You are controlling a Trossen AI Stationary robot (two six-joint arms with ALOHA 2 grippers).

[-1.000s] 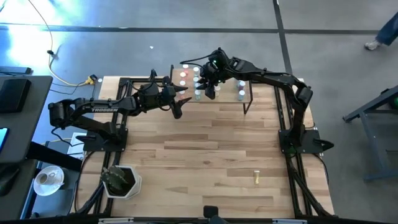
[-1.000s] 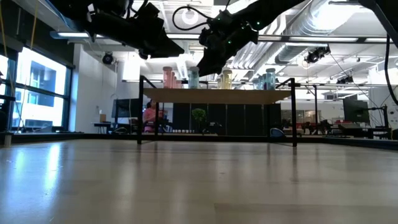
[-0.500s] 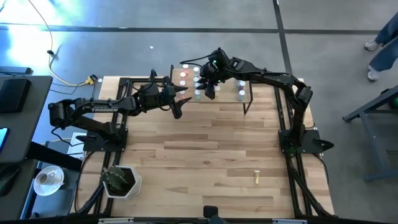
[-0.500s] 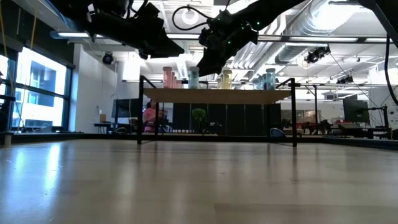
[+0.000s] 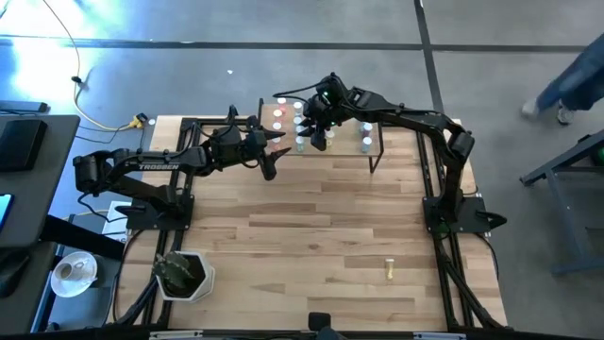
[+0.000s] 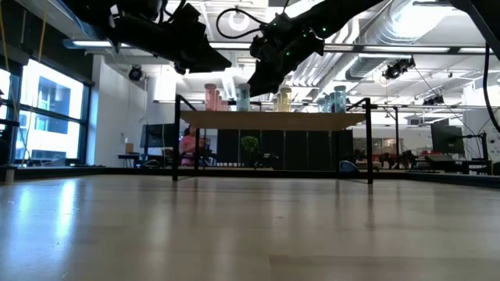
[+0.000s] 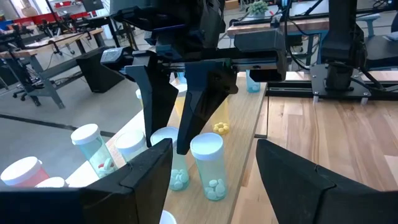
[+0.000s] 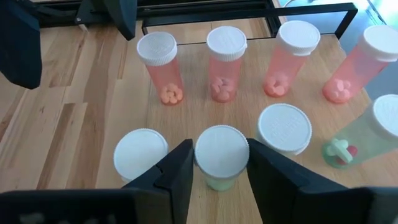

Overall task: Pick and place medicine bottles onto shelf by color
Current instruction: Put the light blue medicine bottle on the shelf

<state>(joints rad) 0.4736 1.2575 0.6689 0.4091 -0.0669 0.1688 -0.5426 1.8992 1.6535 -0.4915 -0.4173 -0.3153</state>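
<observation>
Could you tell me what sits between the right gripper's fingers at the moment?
A white-capped green bottle standing on the shelf, in the right wrist view.

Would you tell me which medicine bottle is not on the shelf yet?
The yellow bottle lying alone on the tabletop, near the front right; all the others stand on the shelf at the back.

translucent plastic bottles (image 8: 219, 62), light-wood shelf (image 8: 93, 130)

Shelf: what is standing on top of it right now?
On the shelf: four pink bottles in a row holding pills, and white-capped greenish bottles nearer. The right tool straddles one green bottle. Its fingers leave that bottle's lower body in view, with pale pills inside.
</observation>
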